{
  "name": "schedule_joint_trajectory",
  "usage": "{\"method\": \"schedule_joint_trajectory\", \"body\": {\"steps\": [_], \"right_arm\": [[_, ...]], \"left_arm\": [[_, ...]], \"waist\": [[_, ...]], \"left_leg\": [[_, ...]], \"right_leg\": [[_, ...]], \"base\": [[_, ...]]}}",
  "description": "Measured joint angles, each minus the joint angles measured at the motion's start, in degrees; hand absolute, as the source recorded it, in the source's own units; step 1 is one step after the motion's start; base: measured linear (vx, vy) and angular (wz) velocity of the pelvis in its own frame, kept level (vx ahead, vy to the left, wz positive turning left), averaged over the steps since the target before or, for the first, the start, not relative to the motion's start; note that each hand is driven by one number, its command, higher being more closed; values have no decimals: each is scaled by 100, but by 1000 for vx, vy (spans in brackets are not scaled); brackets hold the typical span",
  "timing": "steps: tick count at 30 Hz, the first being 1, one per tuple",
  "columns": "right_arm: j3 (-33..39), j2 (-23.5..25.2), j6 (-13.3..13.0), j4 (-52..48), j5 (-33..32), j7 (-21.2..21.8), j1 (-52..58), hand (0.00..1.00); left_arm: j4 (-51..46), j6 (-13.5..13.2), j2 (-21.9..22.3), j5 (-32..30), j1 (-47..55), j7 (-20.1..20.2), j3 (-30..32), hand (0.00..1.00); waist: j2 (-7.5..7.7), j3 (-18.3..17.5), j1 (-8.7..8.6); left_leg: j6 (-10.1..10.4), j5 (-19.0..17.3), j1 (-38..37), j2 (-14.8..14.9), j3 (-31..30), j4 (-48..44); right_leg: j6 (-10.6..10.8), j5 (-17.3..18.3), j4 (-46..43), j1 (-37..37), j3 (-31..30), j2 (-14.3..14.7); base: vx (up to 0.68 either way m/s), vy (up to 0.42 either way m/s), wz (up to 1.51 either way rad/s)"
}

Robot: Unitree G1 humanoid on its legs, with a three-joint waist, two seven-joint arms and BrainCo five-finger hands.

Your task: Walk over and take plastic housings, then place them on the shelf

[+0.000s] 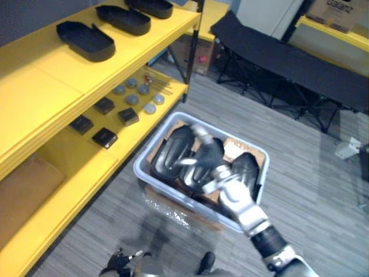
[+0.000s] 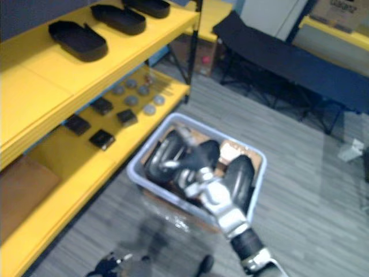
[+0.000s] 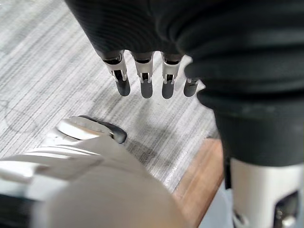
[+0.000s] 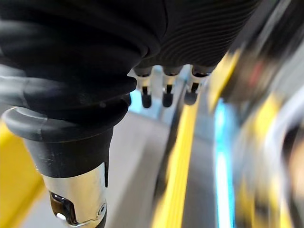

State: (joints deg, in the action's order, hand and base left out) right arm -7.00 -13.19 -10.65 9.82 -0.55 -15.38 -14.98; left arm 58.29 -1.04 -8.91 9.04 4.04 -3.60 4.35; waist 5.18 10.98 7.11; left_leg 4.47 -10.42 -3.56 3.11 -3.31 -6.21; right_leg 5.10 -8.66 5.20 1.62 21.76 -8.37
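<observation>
Under right robot hand point(image 1: 230, 187), black plastic housings point(image 1: 173, 150), in grey bin point(image 1: 167, 193)

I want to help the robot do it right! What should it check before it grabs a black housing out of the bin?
1. Right hand is over the bin: ok.
2. Black plastic housings are in the bin to take: ok.
3. Right hand is open and holds nothing: ok.
4. Left hand is open and free, over the floor: ok.
5. Top shelf has bare room beside the shelved housings: ok.
6. Right hand's fingers touch a housing: cannot tell.
</observation>
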Motion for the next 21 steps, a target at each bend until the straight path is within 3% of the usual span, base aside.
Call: {"method": "schedule_joint_trajectory", "body": {"steps": [5,8,13,21], "right_arm": [[1592,-149,11,1233,-613,-732,510,0],[2066,-317,-69,1892,-742,-720,639,0],[2186,-489,-47,2431,-861,-457,689,0],[2618,-527,258,3524,-813,-462,598,0]], "left_arm": [[-87,-2,101,13,60,-23,-2,0],[-84,16,121,-15,87,-5,-5,0],[-83,29,79,-60,262,5,0,0],[-77,98,144,-108,910,220,184,0]], "waist": [[-226,-253,-164],[-283,-290,-358],[-302,-355,-370],[-391,-424,-285]], "left_leg": [[15,-14,-145,101,247,95],[21,-15,-146,151,308,123],[33,-13,-143,224,397,183],[28,-9,-104,146,242,220]], "right_leg": [[0,-6,1,-7,-173,43],[-2,-5,1,-48,-199,75],[-21,6,1,-142,-272,147],[-17,3,-1,-143,-78,63]], "base": [[-32,-13,-23],[-17,-30,-14],[24,-22,-10],[45,17,10]]}}
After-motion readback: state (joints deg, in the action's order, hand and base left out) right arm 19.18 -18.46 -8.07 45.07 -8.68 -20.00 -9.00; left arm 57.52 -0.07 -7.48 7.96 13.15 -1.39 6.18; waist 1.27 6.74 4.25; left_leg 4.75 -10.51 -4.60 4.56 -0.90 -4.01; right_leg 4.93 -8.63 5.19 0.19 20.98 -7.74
